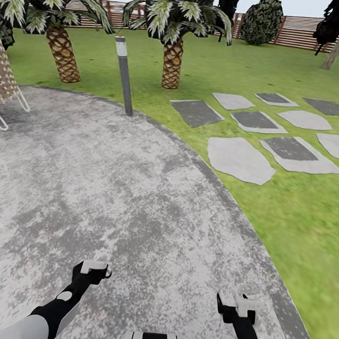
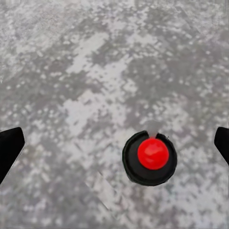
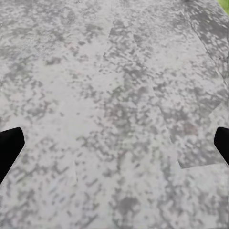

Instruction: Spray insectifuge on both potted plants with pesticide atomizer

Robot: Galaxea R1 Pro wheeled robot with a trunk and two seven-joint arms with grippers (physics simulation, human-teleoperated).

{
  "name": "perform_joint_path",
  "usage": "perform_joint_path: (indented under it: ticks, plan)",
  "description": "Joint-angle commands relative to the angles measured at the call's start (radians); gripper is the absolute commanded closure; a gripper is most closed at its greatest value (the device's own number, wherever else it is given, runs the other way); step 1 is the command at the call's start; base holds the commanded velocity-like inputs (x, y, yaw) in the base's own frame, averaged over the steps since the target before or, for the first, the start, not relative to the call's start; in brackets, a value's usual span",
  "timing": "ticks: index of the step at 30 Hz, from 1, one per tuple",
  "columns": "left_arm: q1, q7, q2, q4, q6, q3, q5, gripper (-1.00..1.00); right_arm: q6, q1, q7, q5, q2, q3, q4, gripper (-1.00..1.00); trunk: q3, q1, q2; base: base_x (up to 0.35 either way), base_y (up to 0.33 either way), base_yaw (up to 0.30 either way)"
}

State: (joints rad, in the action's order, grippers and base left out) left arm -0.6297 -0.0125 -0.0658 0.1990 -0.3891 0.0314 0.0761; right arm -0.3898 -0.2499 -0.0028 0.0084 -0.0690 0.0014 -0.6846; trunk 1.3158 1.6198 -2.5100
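Note:
The pesticide atomizer is in view below my left gripper; the two potted plants are out of view. I stand on the garden's round grey mottled patio (image 1: 111, 185), with green lawn (image 1: 289, 216) beyond its curved edge. My left gripper (image 1: 94, 272) hangs low over the paving, open and empty, its dark fingertips (image 2: 8, 145) far apart at the sides of the left wrist view. My right gripper (image 1: 237, 305) is also low over the patio, open with nothing between its fingertips (image 3: 9, 143).
Two palms with scaly brown trunks (image 1: 62, 52) (image 1: 172, 62) and a grey bollard lamp (image 1: 124, 75) stand at the patio's far edge. Flat stepping stones (image 1: 240, 159) cross the lawn to the right. A wicker chair (image 1: 2, 80) sits at left. The atomizer, black with a red dome (image 2: 152, 155), lies below the left gripper.

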Motion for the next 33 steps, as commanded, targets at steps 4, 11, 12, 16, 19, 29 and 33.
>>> perform_joint_path:
  ticks: [4,11,12,16,19,29,33]
  plan:
    - [0.000,-0.001,0.000,-0.002,-0.010,0.005,0.004,-1.00,-0.003,0.000,0.000,0.001,0.000,0.000,0.000,-1.00,0.001,0.000,0.000,0.037,-0.039,0.279]
    - [0.005,0.000,0.001,-0.002,-0.013,0.005,0.001,-1.00,-0.003,0.000,0.000,0.001,0.000,0.000,0.000,-1.00,0.001,0.000,0.000,0.004,-0.004,0.249]
    - [0.005,0.000,0.001,-0.002,-0.013,0.005,0.001,-1.00,-0.003,0.000,0.000,0.001,0.000,0.000,0.000,-1.00,0.001,0.000,0.000,0.001,-0.001,0.128]
    - [0.005,0.000,0.001,-0.001,-0.011,0.005,0.002,-1.00,-0.003,0.000,0.000,0.001,0.000,0.000,-0.001,-1.00,0.001,0.000,0.000,0.000,-0.124,0.047]
    - [0.005,0.000,0.001,-0.001,-0.011,0.005,0.002,-1.00,-0.003,0.000,0.000,0.001,0.000,0.000,-0.001,-1.00,0.001,0.000,0.000,0.000,-0.246,0.008]
    - [0.005,0.002,0.000,-0.001,-0.011,0.008,0.001,-1.00,-0.003,0.000,0.000,0.001,0.000,0.000,0.000,-1.00,0.001,0.000,0.000,0.000,-0.256,0.001]
    - [0.005,0.002,0.000,-0.001,-0.011,0.008,0.001,-1.00,-0.003,0.000,0.000,0.001,0.000,0.000,0.000,-1.00,0.001,0.000,0.000,0.000,-0.164,0.000]
